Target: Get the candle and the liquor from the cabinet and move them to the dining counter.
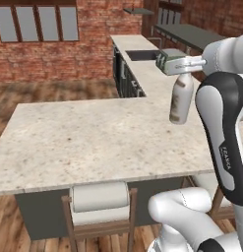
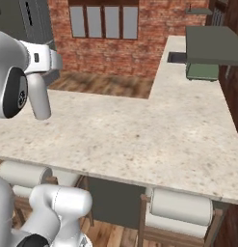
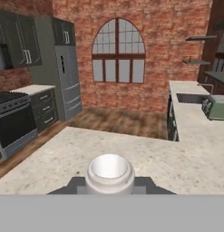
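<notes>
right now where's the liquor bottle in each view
Left base view: bottle hangs right of centre, gripped at the neck, above the counter.
Right base view: far left, by the arm.
Hand view: bottom centre, seen from the top.
Shared landmark: green toaster.

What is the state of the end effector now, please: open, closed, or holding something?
End effector: closed on the neck of the liquor bottle, which hangs above the dining counter.
</notes>
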Motion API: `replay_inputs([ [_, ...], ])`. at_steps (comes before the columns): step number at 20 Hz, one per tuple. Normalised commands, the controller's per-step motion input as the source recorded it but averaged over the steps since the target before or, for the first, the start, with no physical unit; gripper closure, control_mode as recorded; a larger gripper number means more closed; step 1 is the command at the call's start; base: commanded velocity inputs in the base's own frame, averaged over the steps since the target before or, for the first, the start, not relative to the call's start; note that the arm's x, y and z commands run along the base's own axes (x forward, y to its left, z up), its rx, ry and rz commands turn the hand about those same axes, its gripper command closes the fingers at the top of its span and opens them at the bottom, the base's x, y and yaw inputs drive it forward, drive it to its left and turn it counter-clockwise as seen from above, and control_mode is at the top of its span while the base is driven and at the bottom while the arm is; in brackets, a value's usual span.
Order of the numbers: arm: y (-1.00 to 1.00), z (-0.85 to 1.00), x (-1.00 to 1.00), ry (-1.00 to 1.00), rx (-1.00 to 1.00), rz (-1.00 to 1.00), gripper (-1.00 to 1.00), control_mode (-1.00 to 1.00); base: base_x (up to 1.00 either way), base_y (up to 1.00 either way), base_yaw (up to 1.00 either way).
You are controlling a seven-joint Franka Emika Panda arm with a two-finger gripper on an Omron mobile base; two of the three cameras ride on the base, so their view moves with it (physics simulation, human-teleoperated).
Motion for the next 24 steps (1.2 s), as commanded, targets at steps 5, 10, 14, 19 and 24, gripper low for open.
replay_inputs([
  [5, 0.00, 0.00, 0.00, 0.00, 0.00, 0.00, 1.00, 1.00, 0.16, -0.05, 0.13],
  [10, 0.00, 0.00, 0.00, 0.00, 0.00, 0.00, 1.00, 1.00, 0.00, 0.00, 0.00],
  [14, 0.00, 0.00, 0.00, 0.00, 0.00, 0.00, 1.00, 1.00, 0.00, 0.00, 0.00],
  [19, 0.00, 0.00, 0.00, 0.00, 0.00, 0.00, 1.00, 1.00, 0.00, 0.00, 0.00],
  [24, 0.01, -0.14, 0.04, 0.00, 0.00, 0.00, 1.00, -1.00, 0.00, 0.00, 0.00],
])
